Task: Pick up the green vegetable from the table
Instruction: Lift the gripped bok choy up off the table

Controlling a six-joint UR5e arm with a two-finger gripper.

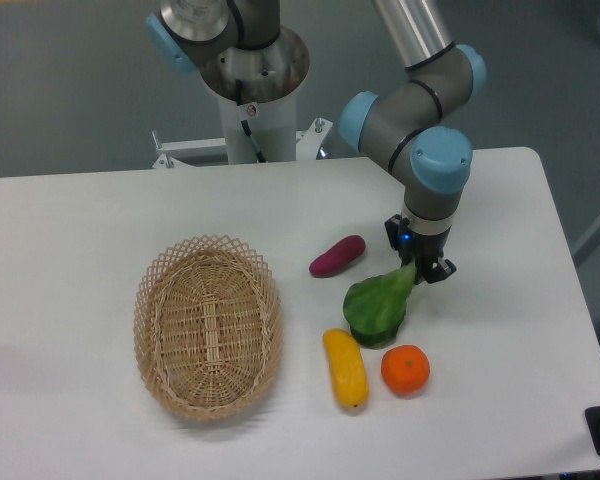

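The green vegetable [378, 304] has a dark green leaf and a pale stalk, and it lies right of centre on the white table [100, 220]. My gripper [416, 266] is shut on its pale stalk end, pointing straight down. The leaf end hangs down to the lower left, and whether it still touches the table I cannot tell.
A purple oblong item [337, 255] lies just left of the gripper. A yellow banana-shaped item [345, 367] and an orange [405, 369] sit right below the leaf. A woven oval basket [208, 325] stands at the left. The robot base [252, 80] rises at the back.
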